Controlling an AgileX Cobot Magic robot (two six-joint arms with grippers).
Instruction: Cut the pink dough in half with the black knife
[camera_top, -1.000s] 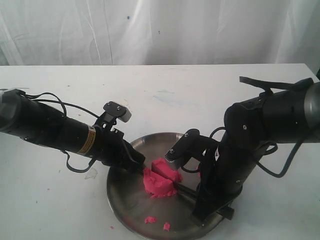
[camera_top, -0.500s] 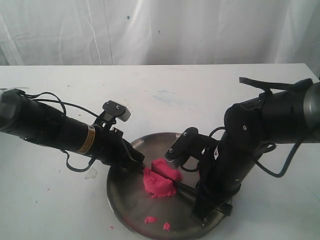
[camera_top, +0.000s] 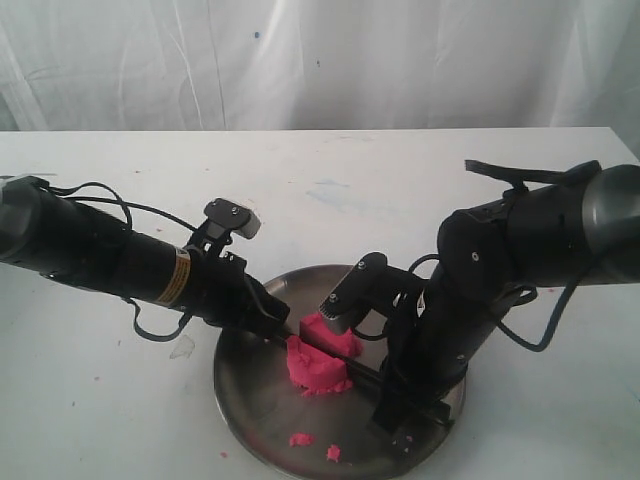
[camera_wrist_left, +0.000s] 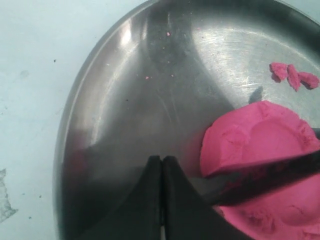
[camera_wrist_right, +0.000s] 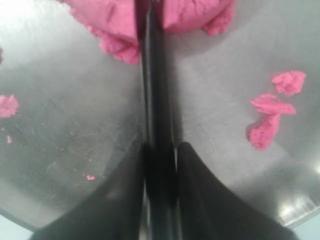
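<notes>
The right hand (camera_wrist_right: 160, 150) is clamped on the knife (camera_wrist_right: 152, 90). The blade runs straight out from its fingers and is sunk into the dough (camera_top: 318, 362) near the middle of the plate (camera_top: 245, 400). The left hand (camera_wrist_left: 161, 162), fingers pressed together and empty, rests just beside the dough on its far side from the right hand.

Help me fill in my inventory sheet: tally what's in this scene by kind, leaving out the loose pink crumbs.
steel plate: 1
black knife: 1
pink dough, one lump with the blade sunk in it: 1
robot arms, left arm and right arm: 2
Total: 5
</notes>
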